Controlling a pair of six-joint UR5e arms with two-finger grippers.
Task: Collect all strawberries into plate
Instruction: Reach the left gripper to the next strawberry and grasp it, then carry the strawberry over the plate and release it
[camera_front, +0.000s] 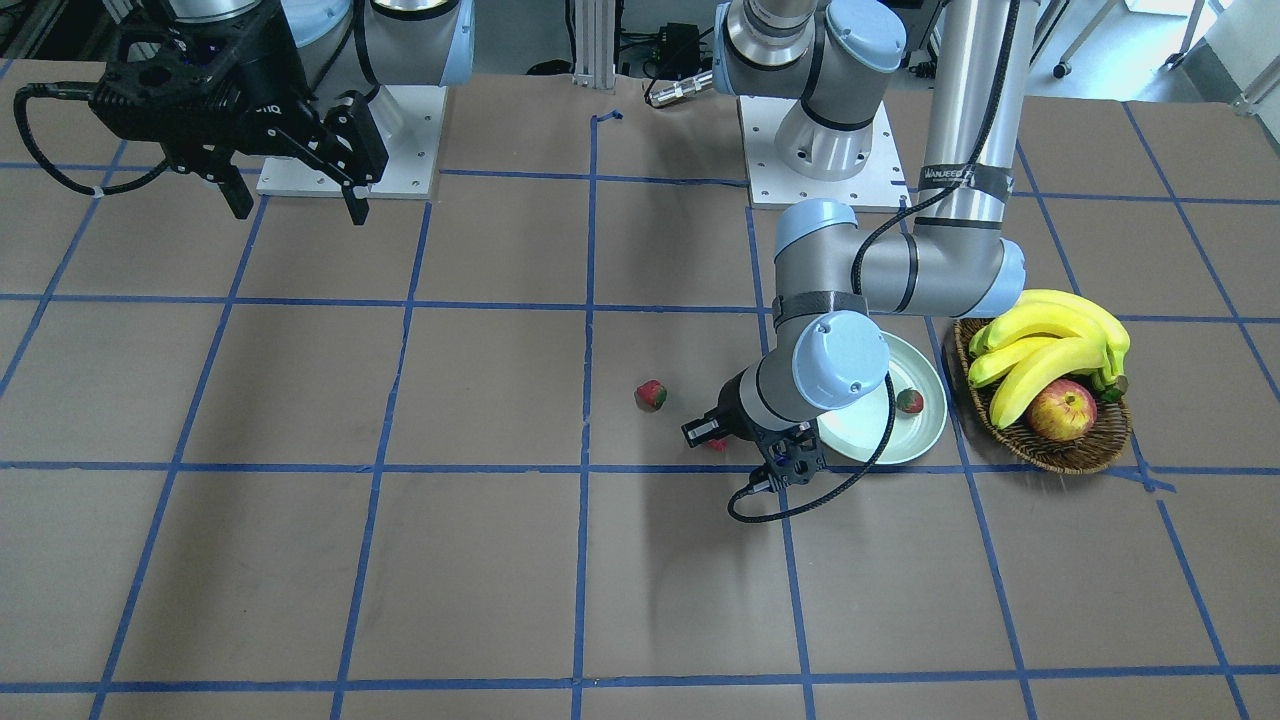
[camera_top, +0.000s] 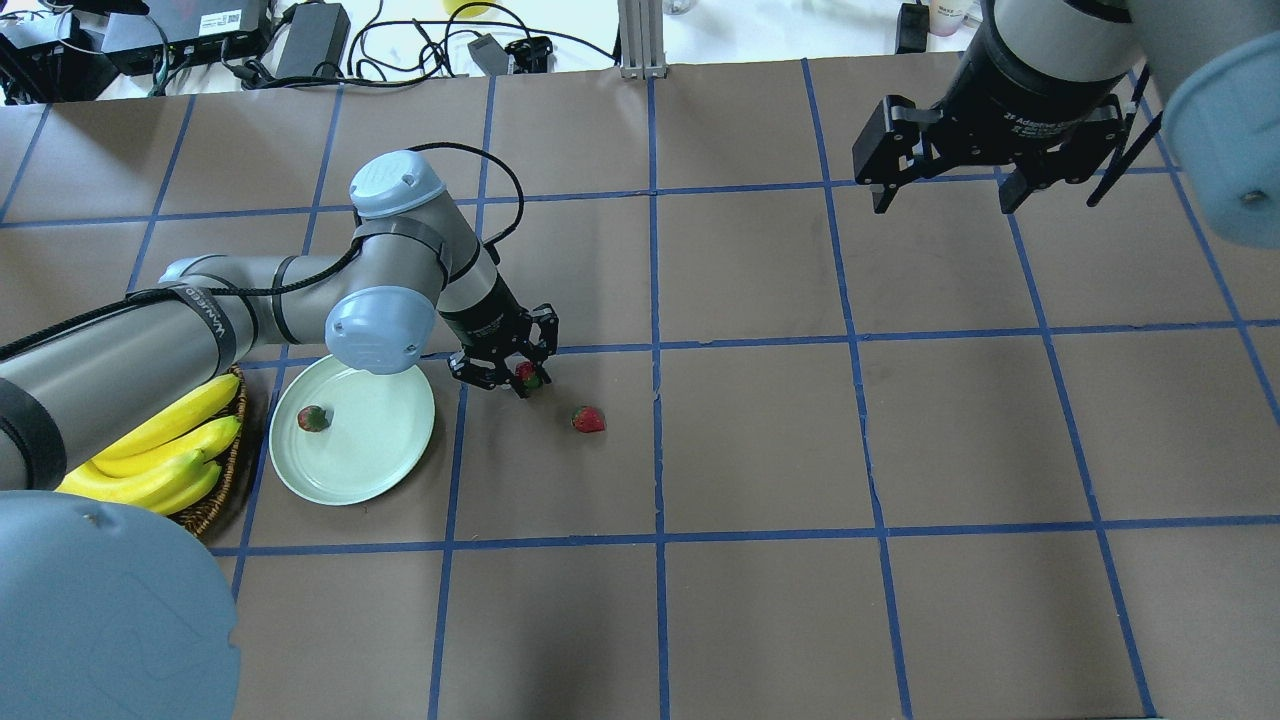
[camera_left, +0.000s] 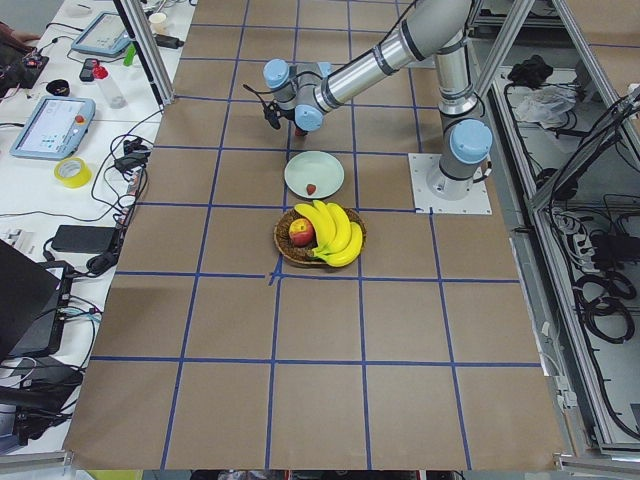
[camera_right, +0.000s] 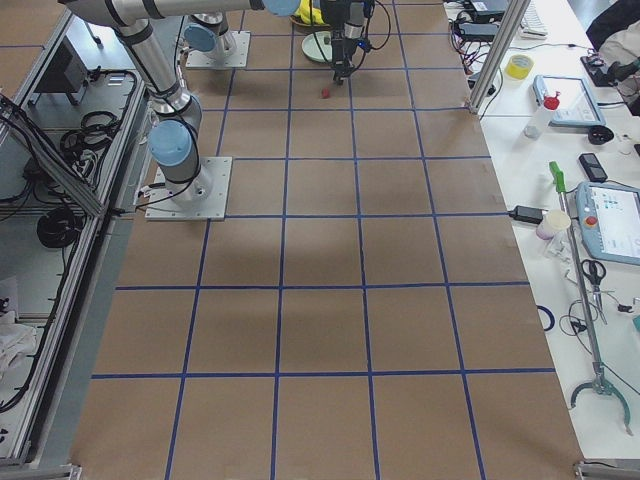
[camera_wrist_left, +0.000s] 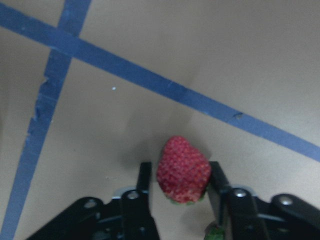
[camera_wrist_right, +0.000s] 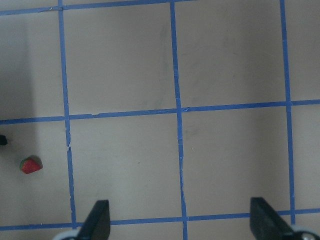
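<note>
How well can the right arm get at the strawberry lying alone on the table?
Probably yes: the right claw hangs open, with nothing standing between it and that strawberry. Only the left claw, flanking another strawberry, sits close beside it.

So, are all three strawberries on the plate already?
No, the plate holds one strawberry; the second strawberry sits inside the left pincer, the third strawberry on the table.

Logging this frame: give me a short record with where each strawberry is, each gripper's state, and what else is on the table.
in plate: one small red green-capped strawberry on the pale mint-green round plate
loose: second strawberry on the brown paper tabletop
left gripper: fingers flank the third strawberry; clamping unclear
right gripper: open, empty, raised
other: brown wicker basket holding yellow bananas and a red-yellow apple, beside the plate
</note>
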